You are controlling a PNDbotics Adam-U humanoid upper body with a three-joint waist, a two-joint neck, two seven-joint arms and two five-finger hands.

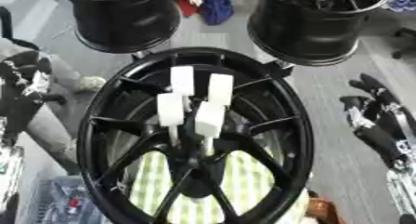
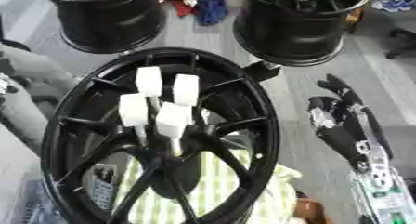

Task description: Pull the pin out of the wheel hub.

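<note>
A large black wheel hub [image 1: 113, 125] lies flat in the middle, spokes meeting at its centre. Several white pins stand upright in the centre; the nearest pin [image 1: 209, 121] has a thin stem going down into the hub. My right hand [image 2: 341, 111] hovers to the right of the rim, apart from it, fingers relaxed and pointing away, holding nothing. My left hand [image 1: 24, 86] shows at the left edge, outside the rim and away from the pins.
Two more black wheel rims stand at the back, one far left [image 1: 122, 14] and one far right [image 1: 313, 25]. A green and white checked cloth [image 1: 243, 181] shows beneath the spokes. Red and blue fabric [image 1: 207, 2] lies between the back rims.
</note>
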